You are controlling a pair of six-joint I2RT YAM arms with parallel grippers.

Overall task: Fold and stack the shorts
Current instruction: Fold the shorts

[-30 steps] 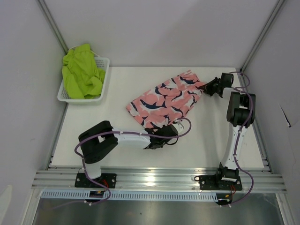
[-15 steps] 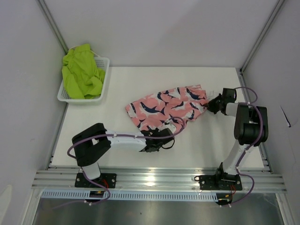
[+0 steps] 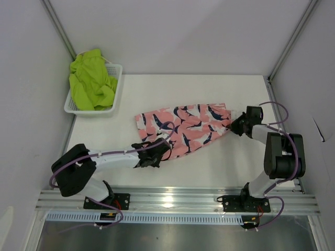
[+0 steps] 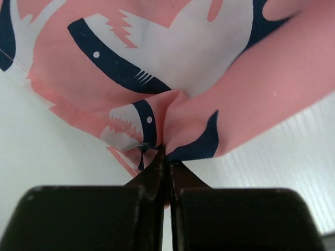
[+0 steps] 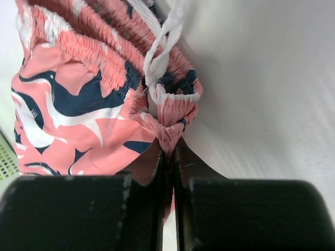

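Top external view, arm bases at six o'clock. Nearest, the left pincer (image 3: pixel 151 157) sits low on the white worktop (image 3: pixel 225 167), its jaws pinched tight on a hem corner of the pink shorts (image 3: pixel 183 127). The left wrist view shows the fabric bunched into the closed tips. Toward three o'clock, the right pincer (image 3: pixel 234 124) is clamped on the gathered elastic waistband, beside the white drawstring (image 5: pixel 166 36). Between the two grips the pink shorts, printed with navy-and-white sharks, lie spread across the middle of the worktop.

They look light, thin and limp, likely to sag, wrinkle and drag rather than hold a shape. The smooth leg cloth may slip from a small pinch. The ribbed waistband and stitched hem corners seem the surest places to hold.

Farther off, at ten o'clock, a white mesh basket (image 3: pixel 117 86) holds the lime green shorts (image 3: pixel 91 86), crumpled and heaped above its rim, well apart from the pink pair. The basket wall must be cleared to lift them out. Enclosure walls stand close at nine and three o'clock, crowding the right arm's folded elbow.
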